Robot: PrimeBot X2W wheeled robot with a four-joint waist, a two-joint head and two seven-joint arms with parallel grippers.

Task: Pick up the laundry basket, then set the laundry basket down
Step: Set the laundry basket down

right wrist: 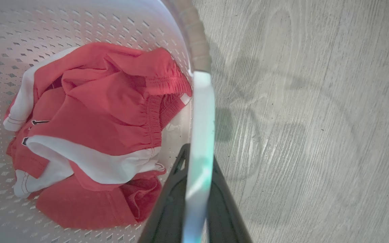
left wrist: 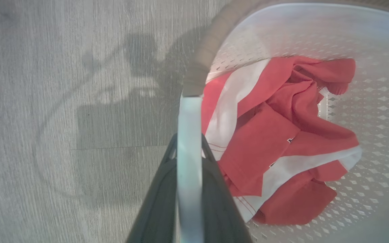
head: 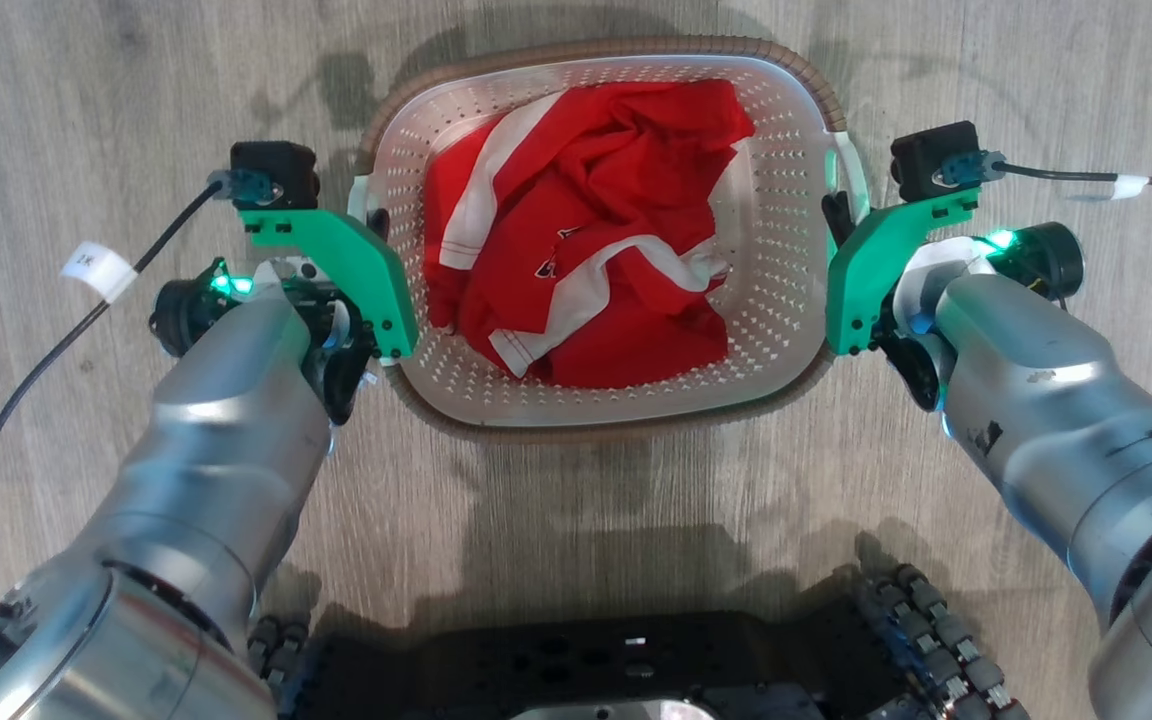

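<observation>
At 6 o'clock, closest in, sits the robot's dark wheeled base [head: 586, 665]. From 7 o'clock the silver left forearm [head: 236, 400] reaches up, and from 4 o'clock the right forearm [head: 1036, 370] does likewise.

Between them, on toward 12 o'clock, is the laundry basket [head: 786, 330], over the grey wood-look floor [head: 86, 100]. Whether it rests on the boards or hangs just clear of them I cannot tell.

The left gripper [head: 376, 222] is at the basket's 9 o'clock side. Its jaws are pinched narrow on the white left loop handle [left wrist: 189, 135], with a dark finger [left wrist: 157, 202] on either side of the strip. The right gripper [head: 839, 218] is at the 3 o'clock side, clamped the same way on the right loop handle [right wrist: 199, 118].

Inside the basket lies a crumpled red garment with white stripes [head: 586, 230]. Farthest off, at 12 o'clock, curves the brown woven-look rim [head: 596, 47].
</observation>
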